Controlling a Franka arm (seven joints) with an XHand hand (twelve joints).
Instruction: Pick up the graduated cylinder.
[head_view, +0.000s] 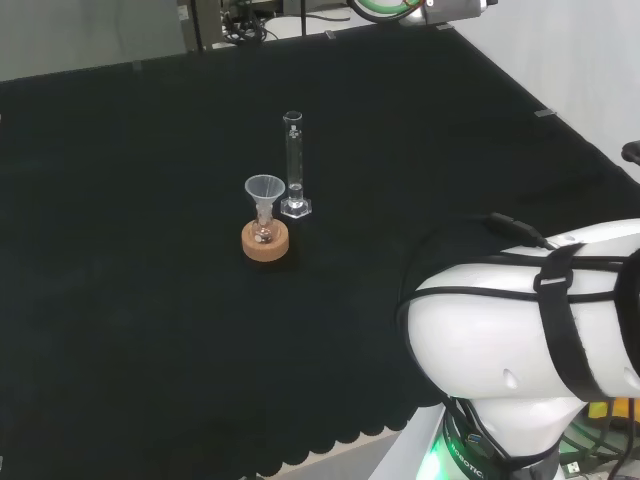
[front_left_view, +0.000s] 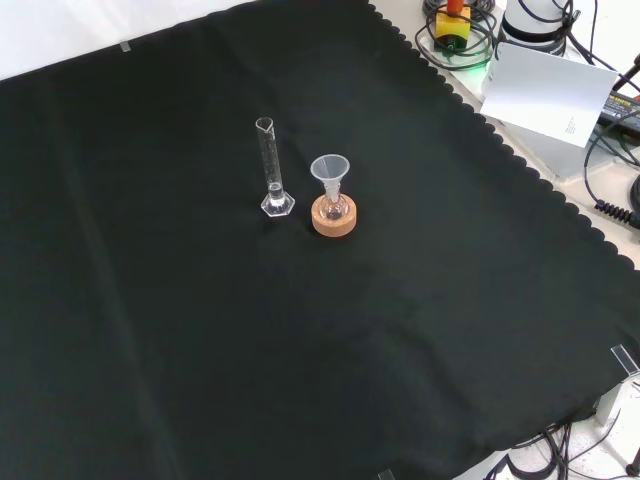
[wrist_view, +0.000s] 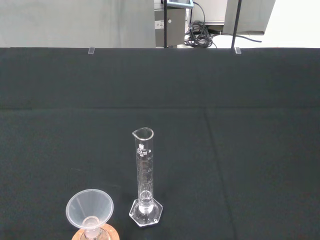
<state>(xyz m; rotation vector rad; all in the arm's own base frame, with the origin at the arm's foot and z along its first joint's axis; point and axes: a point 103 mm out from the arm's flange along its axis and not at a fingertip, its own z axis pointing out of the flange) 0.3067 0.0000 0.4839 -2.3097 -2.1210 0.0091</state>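
head view: grad cylinder upright beside funnel on cork ring; fingers' state can't tell.

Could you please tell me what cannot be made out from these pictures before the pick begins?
- Whether the graduated cylinder holds any liquid: clear glass, too small in the head and front views.
- The vessel under the funnel on the cork ring: too small in the front view, cut off by the edge in the wrist view.
- The cylinder's markings: too small to read.
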